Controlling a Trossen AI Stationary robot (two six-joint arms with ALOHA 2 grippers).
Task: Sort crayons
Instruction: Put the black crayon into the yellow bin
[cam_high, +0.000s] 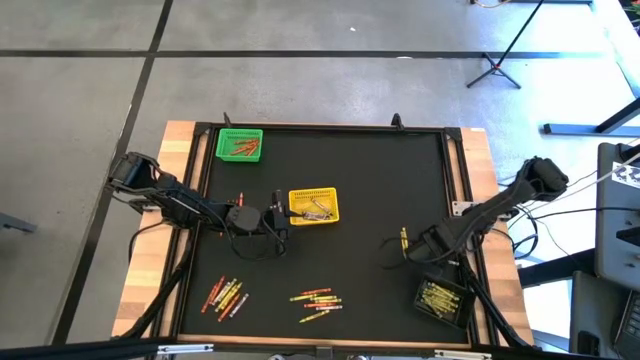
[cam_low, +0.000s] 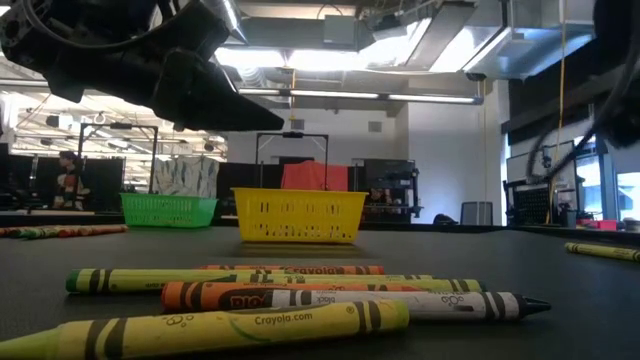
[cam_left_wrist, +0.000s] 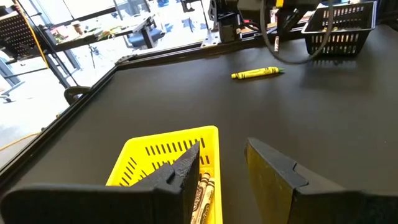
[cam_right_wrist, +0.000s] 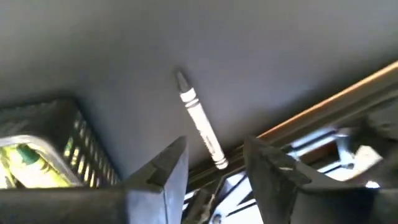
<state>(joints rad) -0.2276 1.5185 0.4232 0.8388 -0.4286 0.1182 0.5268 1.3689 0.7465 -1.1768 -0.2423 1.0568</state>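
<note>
Loose crayons lie on the black mat in two piles near the front edge (cam_high: 226, 294) (cam_high: 317, 299), and they fill the foreground of the low view (cam_low: 300, 295). One yellow crayon (cam_high: 403, 236) (cam_right_wrist: 200, 127) lies alone at the right. My right gripper (cam_high: 398, 248) (cam_right_wrist: 214, 162) hangs open just above a white one, pointing steeply down, and touches nothing. Left of the yellow basket (cam_high: 313, 205) (cam_left_wrist: 165, 165), my left gripper (cam_high: 280, 221) (cam_left_wrist: 230, 165) is open and empty. One of its fingers is over the basket's rim.
A green basket (cam_high: 240, 145) holding red and orange crayons stands at the far left. A black basket (cam_high: 443, 298) (cam_right_wrist: 43, 149) of yellow crayons sits at the near right corner, close to my right gripper. A single red crayon (cam_high: 240, 200) lies by my left arm. Raised frame rails (cam_high: 455, 180) edge the mat.
</note>
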